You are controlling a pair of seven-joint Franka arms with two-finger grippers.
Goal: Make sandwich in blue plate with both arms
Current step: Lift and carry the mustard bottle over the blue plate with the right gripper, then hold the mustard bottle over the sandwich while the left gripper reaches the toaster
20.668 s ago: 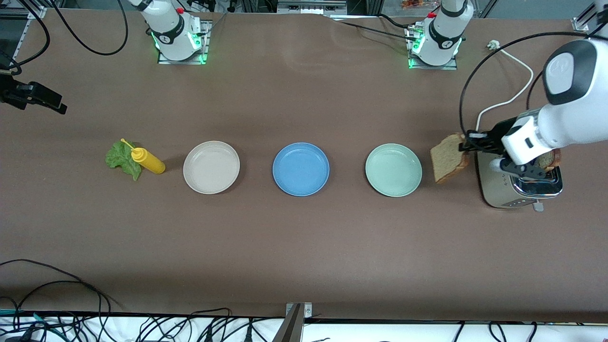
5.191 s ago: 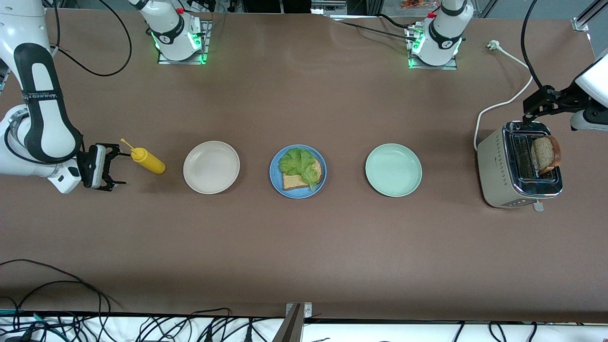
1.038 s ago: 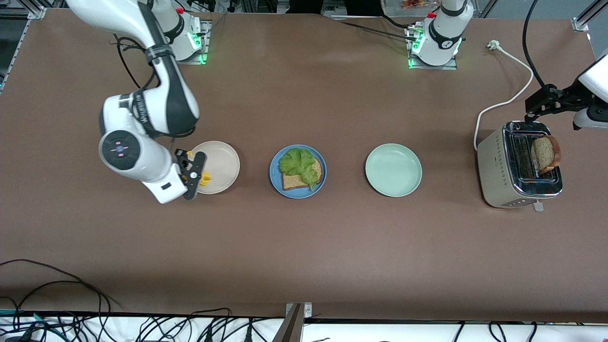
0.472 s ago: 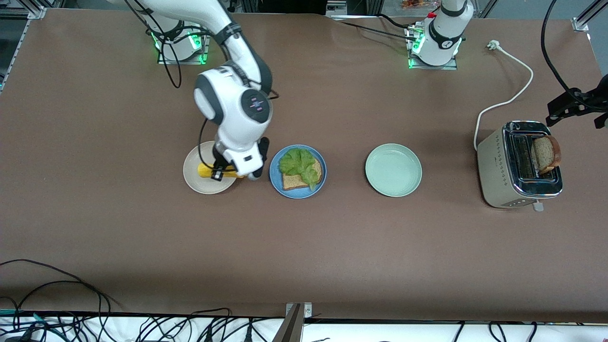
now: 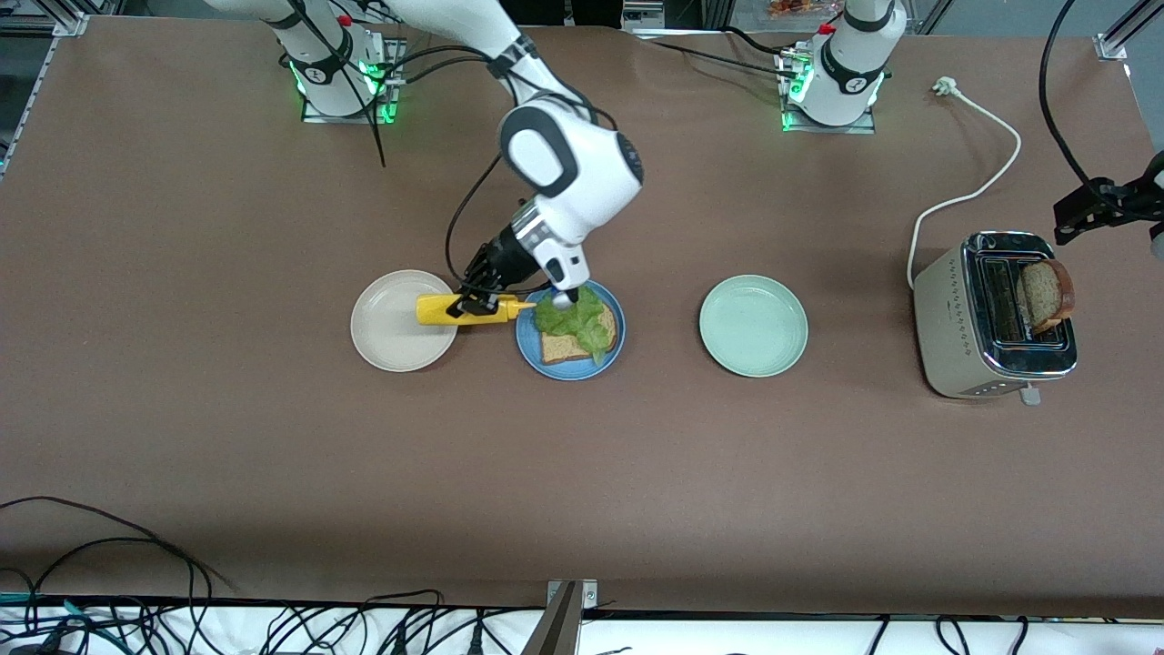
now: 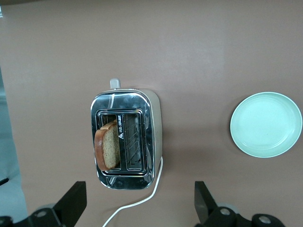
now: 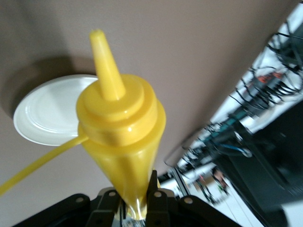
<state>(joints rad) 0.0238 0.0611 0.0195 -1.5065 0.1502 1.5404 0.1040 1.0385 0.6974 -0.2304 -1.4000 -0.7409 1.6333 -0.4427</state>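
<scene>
Swinging off the beige plate (image 5: 391, 332), right gripper (image 5: 477, 301) pinched yellow plastic squeeze bottle (image 5: 459, 309), nozzle probably reaching the round blue plate (image 5: 568, 368); left gripper (image 6: 137, 205) waited spread.

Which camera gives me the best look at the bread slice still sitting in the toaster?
The left wrist view: it looks straight down on the toaster, showing the bread slice upright in one slot. The front view shows that slice smaller, at the left arm's end of the table. The right wrist view misses it.

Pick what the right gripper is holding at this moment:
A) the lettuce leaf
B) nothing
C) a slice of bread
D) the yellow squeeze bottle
D: the right gripper is shut on the yellow squeeze bottle, its nozzle toward the blue plate.
</scene>
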